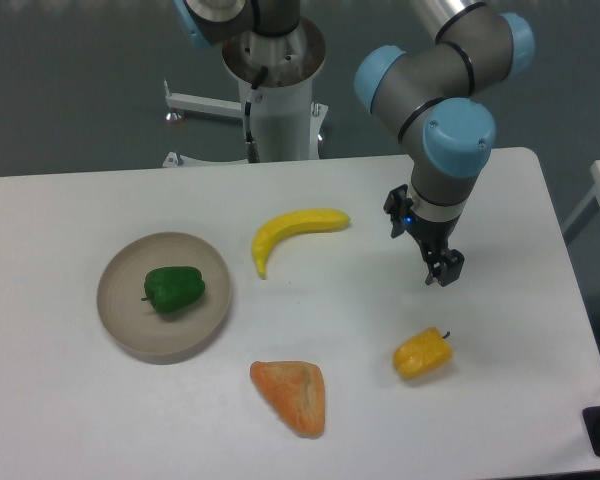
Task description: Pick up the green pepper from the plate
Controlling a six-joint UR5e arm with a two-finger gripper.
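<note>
One gripper (443, 272) hangs over the table (360, 200) holding nothing; its fingers are parted. Far to their left in the picture, the green pepper (174, 288) lies on the plate (130, 325). A yellow pepper (421, 354) sits just below the fingertips, a banana (292, 232) to their left in the picture.

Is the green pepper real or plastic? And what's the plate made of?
The green pepper looks like plastic: its skin is very smooth, evenly coloured and glossy, with soft highlights, so probably a toy, though the picture can't prove it. The plate is beige-grey with a dull, matte finish and a thick raised rim; it could be matte plastic or unglazed ceramic, I can't tell which.
</note>
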